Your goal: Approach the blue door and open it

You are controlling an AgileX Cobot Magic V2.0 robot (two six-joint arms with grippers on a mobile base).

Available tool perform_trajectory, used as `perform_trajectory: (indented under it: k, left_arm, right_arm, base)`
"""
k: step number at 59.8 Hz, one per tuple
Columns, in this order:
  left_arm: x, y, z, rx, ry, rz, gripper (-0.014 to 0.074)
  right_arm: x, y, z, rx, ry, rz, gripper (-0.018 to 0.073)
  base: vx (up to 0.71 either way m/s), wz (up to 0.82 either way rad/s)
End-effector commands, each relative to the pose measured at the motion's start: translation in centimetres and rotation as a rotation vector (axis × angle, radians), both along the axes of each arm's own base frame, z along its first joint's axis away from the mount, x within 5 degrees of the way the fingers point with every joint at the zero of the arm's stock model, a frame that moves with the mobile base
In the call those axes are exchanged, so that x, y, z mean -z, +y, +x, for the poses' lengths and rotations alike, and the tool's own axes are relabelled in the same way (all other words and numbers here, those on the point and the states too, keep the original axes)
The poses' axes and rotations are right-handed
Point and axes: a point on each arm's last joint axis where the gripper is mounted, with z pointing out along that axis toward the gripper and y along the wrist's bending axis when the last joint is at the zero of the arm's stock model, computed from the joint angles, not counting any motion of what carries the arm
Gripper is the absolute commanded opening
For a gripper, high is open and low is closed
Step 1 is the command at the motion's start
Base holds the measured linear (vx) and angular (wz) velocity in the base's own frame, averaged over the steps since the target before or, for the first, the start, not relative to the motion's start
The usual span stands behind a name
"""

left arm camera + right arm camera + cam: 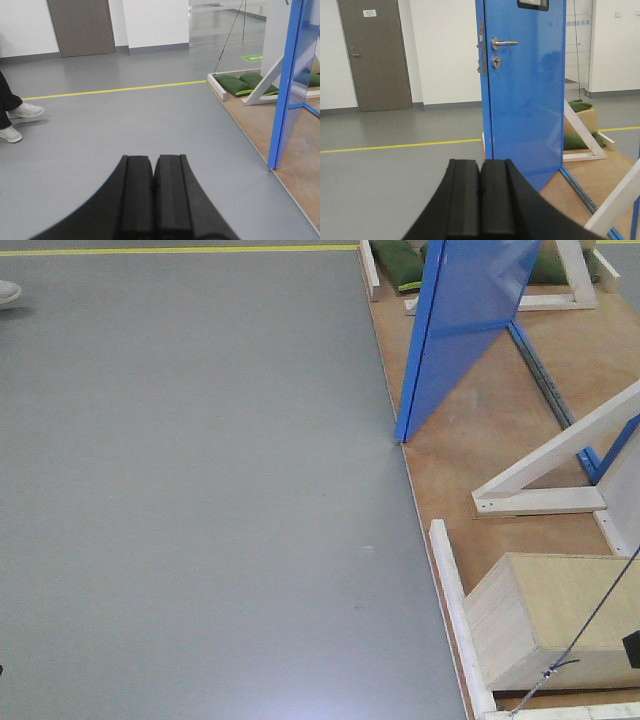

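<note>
Blue door (525,100) appears swung open off its floor rail (545,380); my left fingers (137,195) and right fingers (465,200) sit pressed together, empty.

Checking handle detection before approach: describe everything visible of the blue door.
The blue door is a tall, glossy, bright-blue panel, upright on the plywood platform at its edge. Near its left edge sit a silver lever handle, a round lock below and a dark latch plate. A dark pane tops it. Nothing is seen touching the handle.
</note>
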Motion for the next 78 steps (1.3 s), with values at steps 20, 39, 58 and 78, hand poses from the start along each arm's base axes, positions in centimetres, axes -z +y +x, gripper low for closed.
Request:
perform_trajectory:
  k: [20,39,58,78]
  left_arm:
    - [-0.64,-0.04,-0.01,0.007,-0.092,-0.005,0.0070]
    - [-0.64,-0.04,-0.01,0.007,-0.092,-0.005,0.0070]
    - [-0.64,-0.04,-0.01,0.007,-0.092,-0.005,0.0070]
    - [-0.64,-0.04,-0.01,0.007,-0.092,-0.005,0.0070]
  right_arm:
    - [-0.14,-0.16,-0.13,0.020,-0.079,-0.007,-0.0008]
    - [-0.14,-0.16,-0.13,0.020,-0.079,-0.007,-0.0008]
    - [-0.14,-0.16,-0.13,0.020,-0.079,-0.007,-0.0008]
    - [-0.14,-0.16,-0.13,0.020,-0.079,-0.007,-0.0008]
  base:
    - [0.18,-0.01]
    - [0.24,0.19]
    - [0.31,0.13]
    - [0.40,-0.06]
